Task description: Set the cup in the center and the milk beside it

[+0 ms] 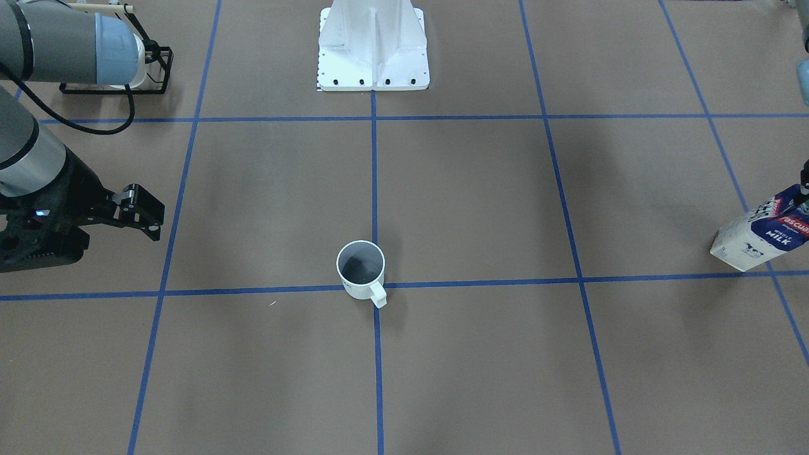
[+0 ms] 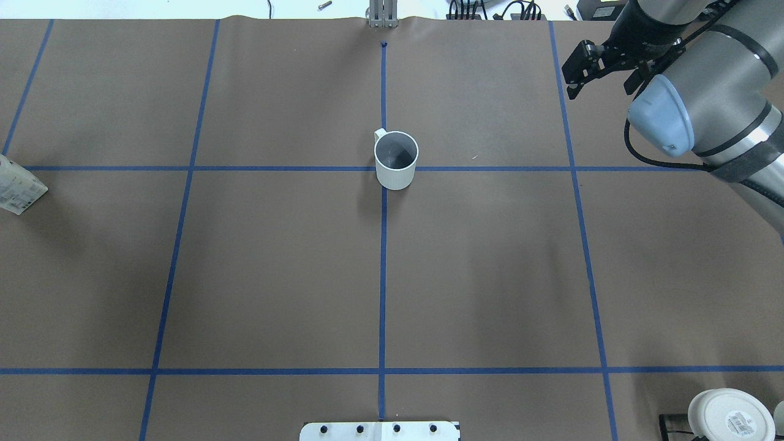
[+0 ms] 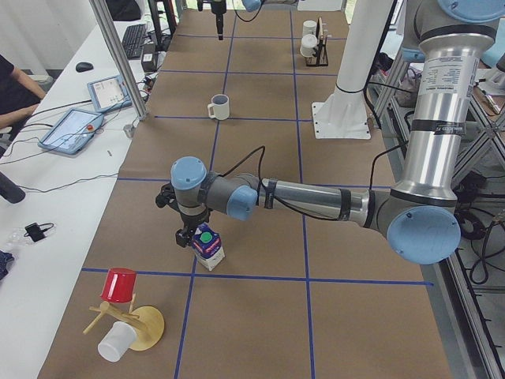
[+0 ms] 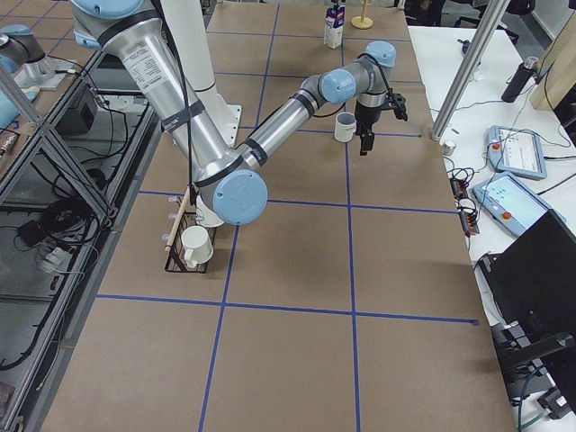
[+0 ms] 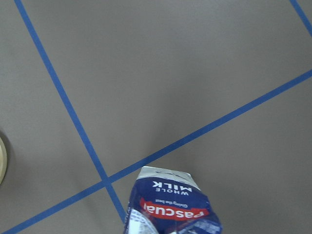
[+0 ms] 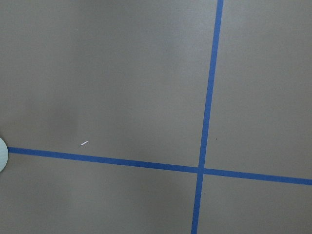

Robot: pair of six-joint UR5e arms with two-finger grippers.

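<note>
The cup (image 1: 360, 270) stands upright on the center (image 1: 377, 285), its handle toward the operators' side; it also shows in the overhead view (image 2: 396, 158). The milk (image 1: 760, 231) stands far out on my left side, cut by the overhead view's left edge (image 2: 18, 190). My left gripper (image 3: 188, 235) is right at the carton's top; the carton (image 5: 171, 207) fills the bottom of the left wrist view. I cannot tell whether it is shut on the carton. My right gripper (image 1: 144, 213) is open and empty, hovering well to the cup's side (image 2: 579, 70).
The robot's white base (image 1: 373, 50) stands at the back middle. A black rack with white cups (image 1: 120, 69) sits near my right arm. A wooden stand with a red and a white cup (image 3: 122, 316) sits beyond the milk.
</note>
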